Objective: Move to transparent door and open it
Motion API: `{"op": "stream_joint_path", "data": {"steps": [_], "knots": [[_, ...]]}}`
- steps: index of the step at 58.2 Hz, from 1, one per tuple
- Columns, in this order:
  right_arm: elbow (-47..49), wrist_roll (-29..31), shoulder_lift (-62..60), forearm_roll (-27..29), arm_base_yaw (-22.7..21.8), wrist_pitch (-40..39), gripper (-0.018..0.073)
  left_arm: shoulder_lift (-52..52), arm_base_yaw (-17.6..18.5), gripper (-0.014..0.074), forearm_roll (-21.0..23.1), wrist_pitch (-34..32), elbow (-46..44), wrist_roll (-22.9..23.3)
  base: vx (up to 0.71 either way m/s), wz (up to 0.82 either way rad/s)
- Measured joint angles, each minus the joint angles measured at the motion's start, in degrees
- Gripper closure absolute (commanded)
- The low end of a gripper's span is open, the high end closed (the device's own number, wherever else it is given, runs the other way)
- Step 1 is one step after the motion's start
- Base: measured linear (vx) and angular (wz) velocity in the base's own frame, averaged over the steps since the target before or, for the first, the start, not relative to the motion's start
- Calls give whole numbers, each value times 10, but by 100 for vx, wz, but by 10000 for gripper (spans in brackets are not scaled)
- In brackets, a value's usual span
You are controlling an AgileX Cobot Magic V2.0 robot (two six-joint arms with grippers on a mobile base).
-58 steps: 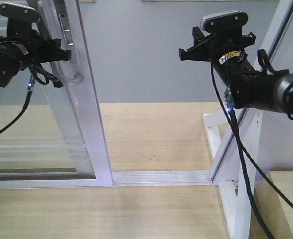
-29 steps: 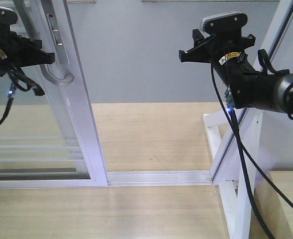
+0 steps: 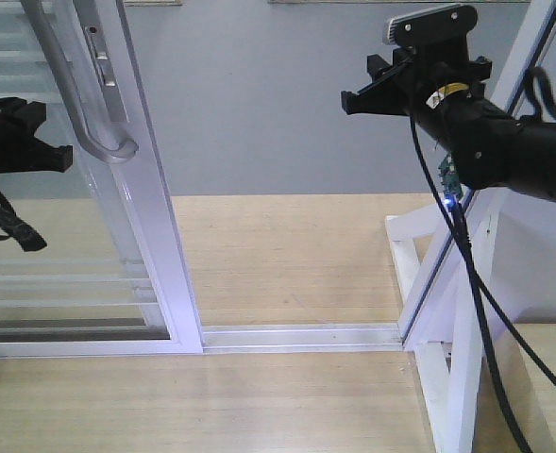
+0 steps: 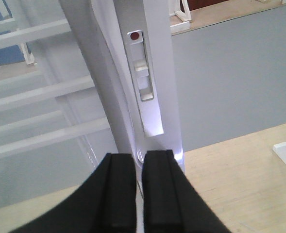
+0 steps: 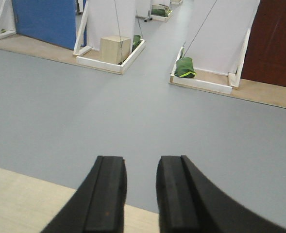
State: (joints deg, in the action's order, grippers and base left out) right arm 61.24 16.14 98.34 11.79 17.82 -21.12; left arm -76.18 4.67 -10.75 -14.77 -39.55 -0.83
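Left gripper sits nearly closed, holding nothing, right by the transparent door at far left. That glass panel looks heavy and fragile, so the curved grey handle is the spot. Right gripper hangs slightly open, empty.

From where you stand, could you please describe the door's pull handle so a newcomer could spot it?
Look at the glossy white-framed transparent glass door left of the opening. Along its edge stile runs a long curved grey pull handle, hooking outward at the bottom. The white-framed panel on the right shows no handle.
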Motion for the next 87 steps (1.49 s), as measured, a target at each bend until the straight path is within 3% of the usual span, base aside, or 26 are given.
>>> {"op": "stream_joint_path", "data": {"steps": [7, 23, 29, 41, 54, 68, 87], "knots": [[-15, 17, -67, 0, 0, 75, 378, 35, 0, 379, 0, 0, 39, -1, 0, 0], [-185, 19, -253, 0, 0, 85, 515, 150, 0, 379, 0, 22, 127, 14, 0, 0], [-255, 20, -344, 0, 0, 86, 574, 209, 0, 409, 0, 56, 159, 23, 0, 0], [-375, 17, -550, 0, 0, 130, 565, 352, 0, 606, 0, 143, 216, 27, 0, 0], [-477, 16, -728, 0, 0, 200, 565, 500, 0, 605, 3, 253, 252, 27, 0, 0], [-513, 16, -793, 0, 0, 204, 565, 581, 0, 604, 64, 291, 271, 27, 0, 0], [-513, 15, -793, 0, 0, 226, 565, 586, 0, 603, 128, 297, 271, 28, 0, 0]]}}
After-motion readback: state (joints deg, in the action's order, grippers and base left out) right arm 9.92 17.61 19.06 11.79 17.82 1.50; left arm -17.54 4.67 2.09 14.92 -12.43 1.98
